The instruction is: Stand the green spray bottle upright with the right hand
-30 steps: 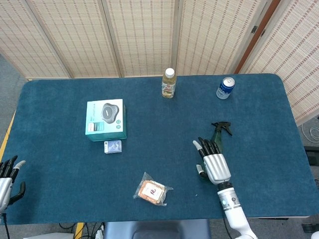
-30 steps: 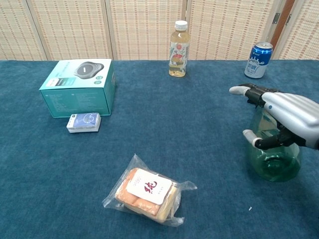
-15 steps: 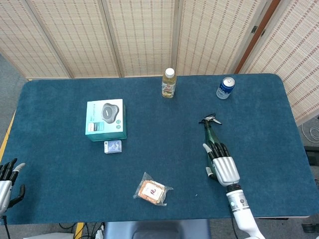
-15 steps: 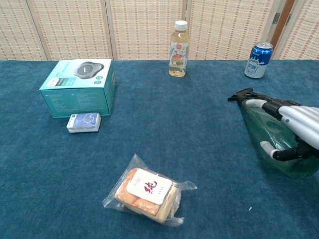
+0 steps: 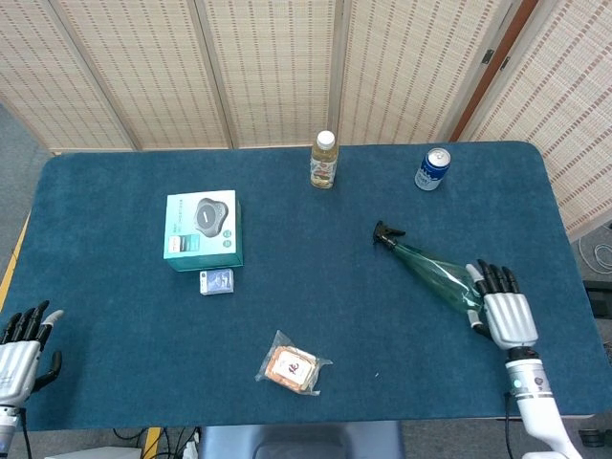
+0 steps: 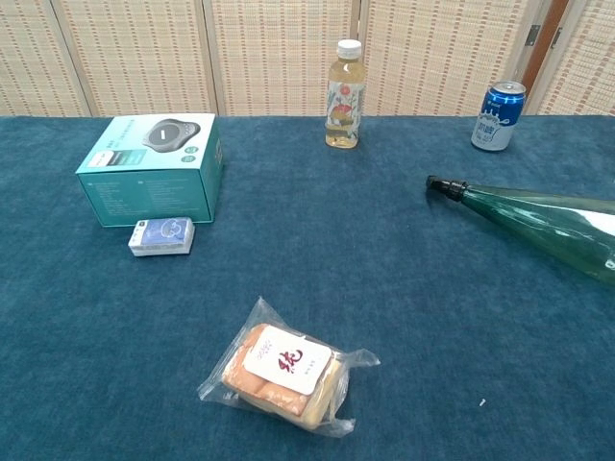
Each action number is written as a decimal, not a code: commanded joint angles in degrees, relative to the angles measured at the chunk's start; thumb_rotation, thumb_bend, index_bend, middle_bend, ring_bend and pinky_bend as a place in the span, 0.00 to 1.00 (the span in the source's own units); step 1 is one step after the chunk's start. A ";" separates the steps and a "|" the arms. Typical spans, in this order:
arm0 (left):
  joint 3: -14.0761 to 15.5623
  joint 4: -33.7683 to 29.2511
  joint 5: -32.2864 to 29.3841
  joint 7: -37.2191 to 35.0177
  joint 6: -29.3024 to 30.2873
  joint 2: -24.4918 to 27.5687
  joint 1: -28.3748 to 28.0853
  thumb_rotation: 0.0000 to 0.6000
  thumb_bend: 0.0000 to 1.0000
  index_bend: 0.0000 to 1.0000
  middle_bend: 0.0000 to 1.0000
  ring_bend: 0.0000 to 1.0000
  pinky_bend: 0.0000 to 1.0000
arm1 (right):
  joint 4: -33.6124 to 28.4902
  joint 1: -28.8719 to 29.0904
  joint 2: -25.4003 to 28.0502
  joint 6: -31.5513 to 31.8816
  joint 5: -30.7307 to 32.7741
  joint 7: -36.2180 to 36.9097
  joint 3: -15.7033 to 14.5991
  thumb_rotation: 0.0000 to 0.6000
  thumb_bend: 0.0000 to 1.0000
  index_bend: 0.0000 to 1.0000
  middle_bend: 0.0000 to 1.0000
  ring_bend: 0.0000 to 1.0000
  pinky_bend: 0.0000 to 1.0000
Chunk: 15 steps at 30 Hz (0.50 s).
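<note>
The green spray bottle [image 5: 430, 267] lies on its side on the blue table, its black nozzle [image 5: 385, 232] pointing up-left and its base towards the right front. In the chest view the green spray bottle [image 6: 543, 222] runs in from the right edge with its nozzle to the left. My right hand [image 5: 504, 311] sits just right of the bottle's base with its fingers stretched out and apart; the base is between my thumb and forefinger, and contact cannot be made out. It is out of the chest view. My left hand [image 5: 21, 356] hangs at the table's front left corner, fingers apart, holding nothing.
A yellow drink bottle [image 5: 324, 160] and a blue can [image 5: 432, 169] stand at the back. A teal box [image 5: 202, 229] with a small card pack [image 5: 217, 281] in front of it sits at the left. A wrapped snack [image 5: 291, 366] lies near the front edge.
The bottle was already lying flat under my right hand; its base has swung to the right. My right hand has moved right, with the bottle's base between thumb and forefinger. The left hand barely shifted.
</note>
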 commanded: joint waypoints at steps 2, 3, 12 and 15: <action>0.06 -0.73 -0.16 1.09 -0.13 -0.32 -0.10 1.00 0.53 0.11 0.00 0.00 0.00 | 10.43 2.84 0.56 -5.74 3.17 5.50 3.82 1.00 0.35 0.00 0.00 0.00 0.04; 0.13 -0.99 -0.13 1.35 -0.02 -0.29 -0.03 1.00 0.53 0.11 0.00 0.00 0.00 | 12.21 3.50 0.37 -6.94 3.76 6.12 4.42 1.00 0.35 0.00 0.00 0.00 0.04; 0.10 -3.82 0.33 2.96 1.75 0.92 0.56 1.00 0.53 0.11 0.00 0.00 0.00 | 9.60 6.46 5.36 -5.96 3.83 5.98 8.68 1.00 0.34 0.00 0.00 0.00 0.04; 0.07 -4.21 0.75 2.95 2.15 1.27 0.55 1.00 0.53 0.11 0.00 0.00 0.00 | 1.48 5.99 7.88 -4.60 4.08 4.39 9.25 1.00 0.34 0.00 0.00 0.00 0.04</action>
